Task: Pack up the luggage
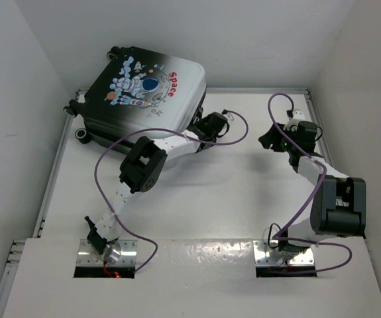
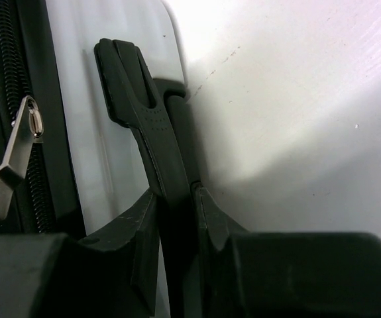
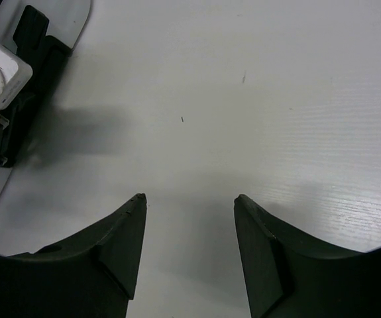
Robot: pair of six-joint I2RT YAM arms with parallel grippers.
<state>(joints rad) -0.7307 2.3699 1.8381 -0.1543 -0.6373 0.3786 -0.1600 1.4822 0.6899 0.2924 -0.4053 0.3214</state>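
Currently the left gripper (image 2: 175, 211) is clenched on the black carry handle (image 2: 147, 126) of the luggage (image 1: 140, 86), one finger on each side of the strap, both touching it. At 9 o'clock of the handle in the wrist view there is a strip of white shell, then the zipper (image 2: 4, 53), closed where it shows, with the metal zipper pull (image 2: 10, 165) hanging loose. The right gripper (image 3: 190, 228) is released, jaws apart with nothing between them. It hovers over the bare table (image 1: 230, 192) toward 2 o'clock of the top view, well apart from the luggage.

The luggage sits at 11 o'clock of the table, near the back-left corner. It lies flat and shut, printed shell up, with the left gripper on its 4 o'clock edge.

Progress, judged: no loose items are in view and the luggage is shut, so nothing visible is left to load. Contents are hidden. The handle grasp suggests a late reposition or stand-up step. The full zip run can't be confirmed.

Look: hard shell fading white to black, cartoon astronaut, red "Space" lettering, black wheels (image 1: 82, 133) at the 8 o'clock end. The lining is not visible.
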